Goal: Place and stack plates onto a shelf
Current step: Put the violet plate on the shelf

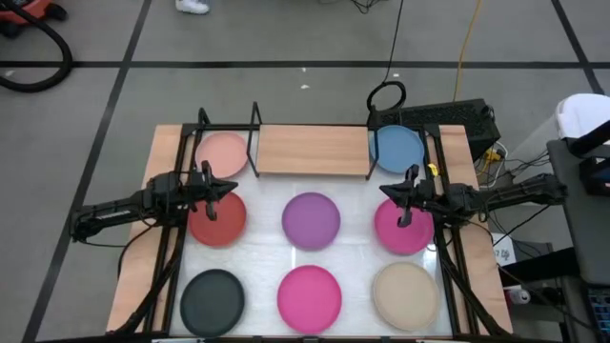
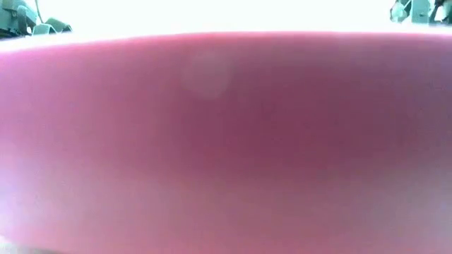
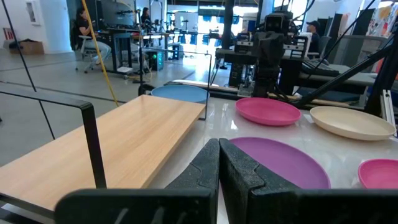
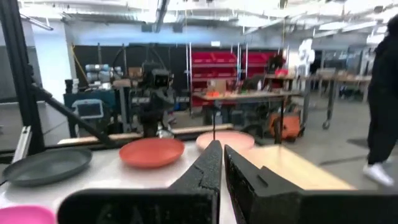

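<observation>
- Light-wood shelf (image 1: 313,150) sits bare at your worktop's (image 1: 357,250) far edge, between the light pink plate (image 1: 224,152) and blue plate (image 1: 396,148).
- 6 more plates lie in 2 rows nearer you.
- Your left hand (image 1: 227,187), fingers pressed together, hovers over the red plate (image 1: 217,220).
- Your right hand (image 1: 391,192), also pressed together, hovers over a magenta plate (image 1: 404,228).

Two dark jointed arms, black notched jaws.

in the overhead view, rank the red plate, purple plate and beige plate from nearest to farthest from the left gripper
1. Red plate: directly under the left gripper.
2. Purple plate: table centre.
3. Beige plate: front corner on the right arm's side.
</observation>
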Controlling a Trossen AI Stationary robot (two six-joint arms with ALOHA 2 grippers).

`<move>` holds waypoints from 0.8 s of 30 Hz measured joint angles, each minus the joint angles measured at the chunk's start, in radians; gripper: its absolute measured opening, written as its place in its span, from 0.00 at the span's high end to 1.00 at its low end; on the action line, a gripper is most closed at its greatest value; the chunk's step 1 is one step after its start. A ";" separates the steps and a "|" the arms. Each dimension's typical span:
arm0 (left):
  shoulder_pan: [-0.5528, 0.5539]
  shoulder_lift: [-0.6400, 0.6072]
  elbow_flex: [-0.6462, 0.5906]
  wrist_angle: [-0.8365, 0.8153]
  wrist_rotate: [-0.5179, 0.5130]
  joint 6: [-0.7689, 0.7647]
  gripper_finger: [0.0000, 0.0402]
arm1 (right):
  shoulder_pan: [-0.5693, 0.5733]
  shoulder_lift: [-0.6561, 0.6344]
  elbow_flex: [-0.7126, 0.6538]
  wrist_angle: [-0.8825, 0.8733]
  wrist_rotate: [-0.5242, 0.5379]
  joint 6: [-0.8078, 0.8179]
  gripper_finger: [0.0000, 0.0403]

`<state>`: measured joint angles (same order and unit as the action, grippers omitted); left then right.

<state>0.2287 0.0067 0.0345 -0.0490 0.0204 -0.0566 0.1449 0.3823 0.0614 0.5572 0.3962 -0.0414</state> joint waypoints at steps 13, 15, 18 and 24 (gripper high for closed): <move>0.000 0.000 0.000 0.000 0.000 0.000 0.98 | -0.021 0.278 0.151 -0.127 -0.030 -0.060 0.98; 0.000 0.000 0.000 0.000 0.000 0.000 0.98 | -0.021 0.308 0.157 -0.120 -0.058 -0.070 0.96; 0.000 0.000 0.000 0.000 0.000 0.000 0.98 | -0.021 0.362 0.159 -0.120 -0.063 -0.073 0.91; 0.000 0.000 0.000 0.000 0.000 0.000 0.98 | -0.021 0.488 0.159 -0.046 -0.164 -0.098 0.74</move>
<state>0.2286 0.0067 0.0345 -0.0489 0.0204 -0.0566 0.1241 0.8700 0.2209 0.5112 0.2319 -0.1397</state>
